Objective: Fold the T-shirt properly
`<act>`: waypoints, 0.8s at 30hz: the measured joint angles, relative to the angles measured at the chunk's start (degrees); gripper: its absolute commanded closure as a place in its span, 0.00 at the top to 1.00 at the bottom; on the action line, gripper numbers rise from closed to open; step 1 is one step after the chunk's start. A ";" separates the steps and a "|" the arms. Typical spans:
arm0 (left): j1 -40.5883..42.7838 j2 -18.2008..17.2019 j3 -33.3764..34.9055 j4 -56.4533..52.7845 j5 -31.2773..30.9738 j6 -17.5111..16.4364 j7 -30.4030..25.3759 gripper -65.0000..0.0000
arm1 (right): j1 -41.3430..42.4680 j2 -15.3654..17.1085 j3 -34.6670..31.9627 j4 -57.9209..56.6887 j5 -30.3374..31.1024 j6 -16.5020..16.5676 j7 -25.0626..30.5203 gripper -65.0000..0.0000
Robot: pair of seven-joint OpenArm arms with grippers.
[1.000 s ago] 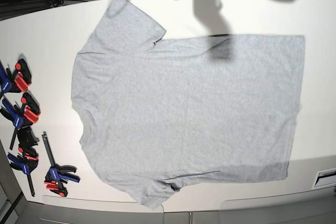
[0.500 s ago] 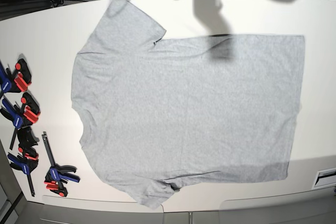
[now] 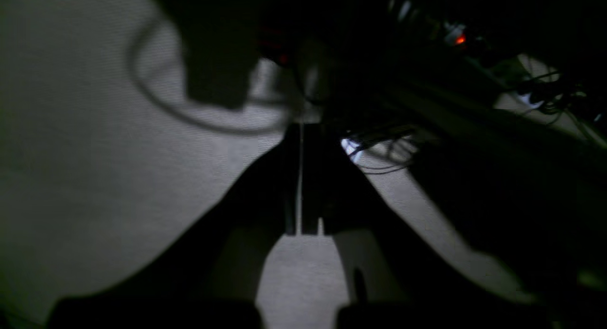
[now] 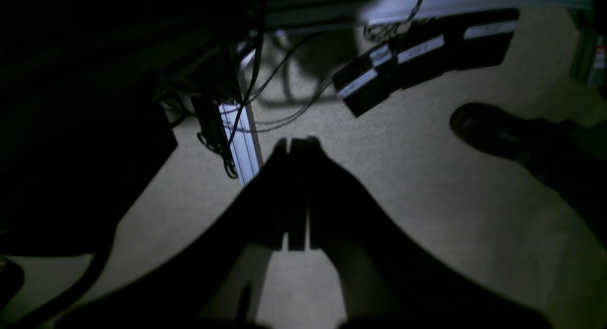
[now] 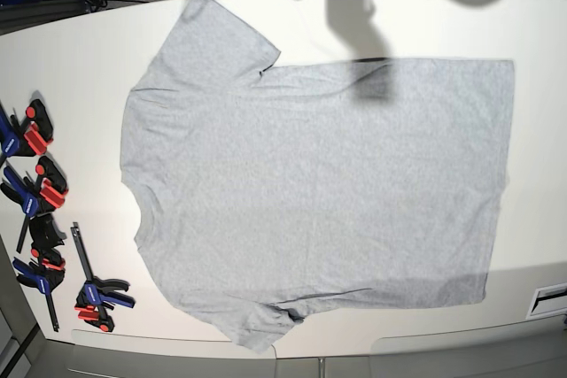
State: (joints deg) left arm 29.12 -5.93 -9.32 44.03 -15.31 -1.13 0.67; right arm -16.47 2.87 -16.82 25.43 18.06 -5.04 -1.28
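Left hand [image 3: 299, 177] showed in its wrist view as a dark silhouette, its two fingers pressed together with only a hairline of light between them, clamped on nothing. It hung over pale carpeted floor [image 3: 71, 153], with a looping black cable [image 3: 156, 101] and dim equipment behind it. Right hand [image 4: 296, 191] looked the same in its own wrist view: fingers together, nothing between them, above beige floor. Nearby stood a silver aluminium rail [image 4: 242, 139] draped with thin black wires, and a black boxy unit with white label strips [image 4: 417, 49]; whatever was printed on those strips was too blurred to read. Neither hand appeared in the base view.

Large light heather-grey short-sleeved T-shirt [image 5: 319, 192] lay spread flat on the white counter [image 5: 71, 68], collar end toward that view's left, hem toward its right, one sleeve pointing to the far edge and the other to the near edge. Its upturned side was plain; no lettering, brand or tag showed. A row of blue, red and black bar clamps [image 5: 40, 201] lay along the counter's left edge, well apart from the shirt.
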 measured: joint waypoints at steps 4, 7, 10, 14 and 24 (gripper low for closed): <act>7.13 -1.51 -0.02 10.08 -5.53 0.17 0.74 0.00 | -5.81 0.04 0.00 9.18 0.11 -5.09 -0.09 0.00; 12.33 -2.25 0.00 18.93 -5.49 0.35 0.63 0.00 | -10.45 0.04 0.00 17.29 0.00 -10.19 0.50 0.00; 17.81 -3.02 0.00 27.67 -5.51 0.07 1.53 0.00 | -16.52 0.00 0.00 25.31 0.17 -15.08 -0.02 0.00; 24.55 -4.70 0.02 36.87 -5.42 0.33 2.32 0.00 | -24.39 0.83 0.04 35.69 0.20 -18.18 -0.44 0.00; 28.68 -5.51 -1.92 48.48 -6.34 0.39 3.30 0.00 | -42.16 4.90 0.04 61.75 0.42 -24.72 2.45 0.00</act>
State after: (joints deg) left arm 57.80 -11.44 -11.25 92.51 -21.65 -0.73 3.97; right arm -58.63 7.77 -16.78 87.18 18.48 -29.76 1.17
